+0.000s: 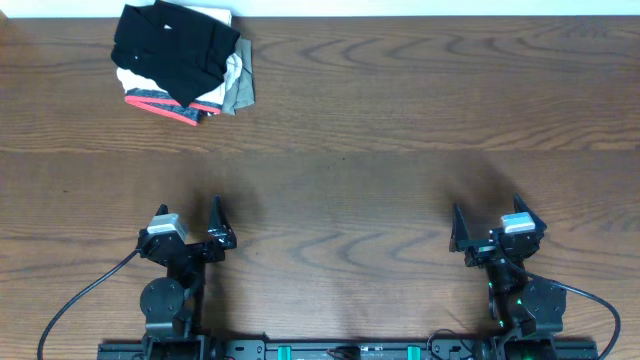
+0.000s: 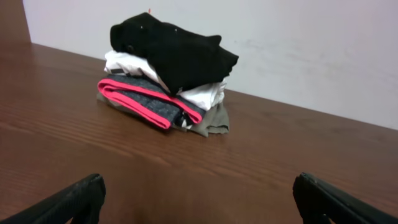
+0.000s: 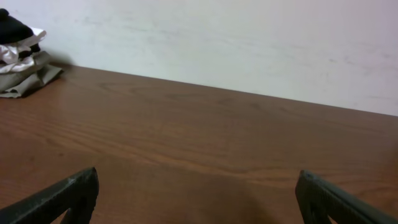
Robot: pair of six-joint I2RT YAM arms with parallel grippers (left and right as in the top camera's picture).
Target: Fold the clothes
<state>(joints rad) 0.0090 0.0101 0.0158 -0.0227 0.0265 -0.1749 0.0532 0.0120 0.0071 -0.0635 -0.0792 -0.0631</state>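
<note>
The black shirt (image 1: 172, 45) lies folded on top of a pile of garments at the table's far left; the left wrist view shows the black shirt (image 2: 174, 53) ahead, and its edge (image 3: 12, 28) peeks in at the far left of the right wrist view. My left gripper (image 1: 188, 208) hovers open near the front edge, well short of the pile, and in its own view the left gripper (image 2: 198, 182) has only bare wood between its fingers. My right gripper (image 1: 486, 207) is open at the front right, far from the shirt, and in the right wrist view the right gripper (image 3: 198, 175) holds nothing.
Under the shirt sit a white garment (image 2: 205, 93), a grey one with red trim (image 2: 149, 102) and an olive one (image 2: 211, 118). The brown wooden table (image 1: 350, 120) ends at a pale wall (image 2: 298, 37) just behind the pile.
</note>
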